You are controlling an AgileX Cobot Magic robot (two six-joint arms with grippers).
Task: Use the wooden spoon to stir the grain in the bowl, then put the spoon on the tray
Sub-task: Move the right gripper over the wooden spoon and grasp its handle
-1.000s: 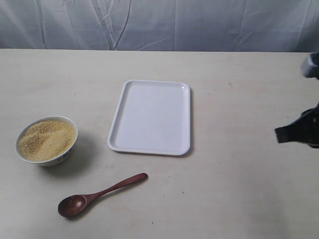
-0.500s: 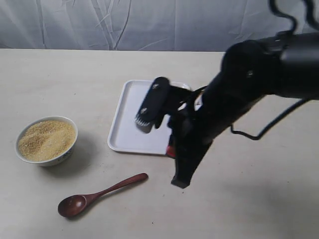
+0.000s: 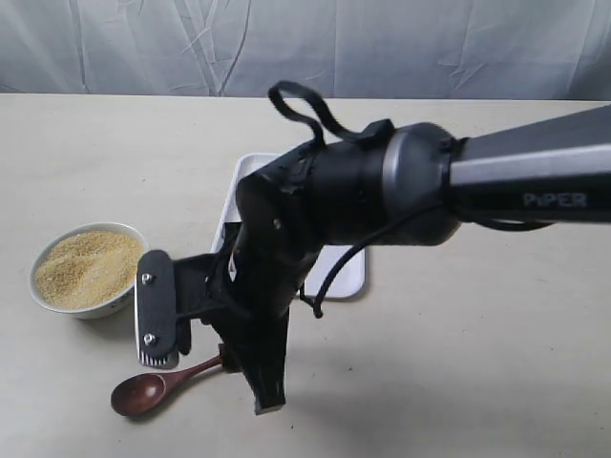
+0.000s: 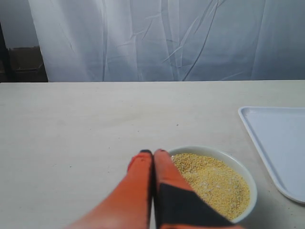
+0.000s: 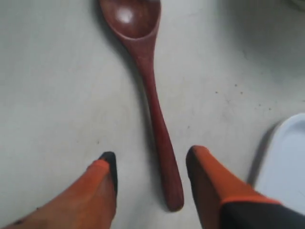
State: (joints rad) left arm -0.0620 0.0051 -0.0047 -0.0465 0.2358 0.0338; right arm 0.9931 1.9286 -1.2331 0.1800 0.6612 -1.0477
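The dark wooden spoon [image 3: 143, 392] lies on the table near the front, scoop to the left; the arm hides its handle end. My right gripper [image 3: 213, 380] hangs over that end, open. In the right wrist view the spoon [image 5: 151, 95] runs between the two orange fingertips [image 5: 107, 164], touching neither. The white bowl [image 3: 124, 298] of golden grain [image 3: 88, 267] stands at the left. My left gripper [image 4: 153, 152] is shut and empty, held high above the table, well away from the bowl [image 4: 249, 186]. The white tray [image 3: 251, 170] lies mid-table, mostly behind the right arm.
The black right arm [image 3: 382, 191] reaches across the middle of the table and covers most of the tray. A grey cloth backdrop [image 3: 305, 43] closes off the far edge. A corner of the tray [image 4: 279, 138] shows in the left wrist view.
The right arm has swung in from the right edge, passed over the tray and come down over the spoon's handle end. The spoon, bowl and tray have not moved.
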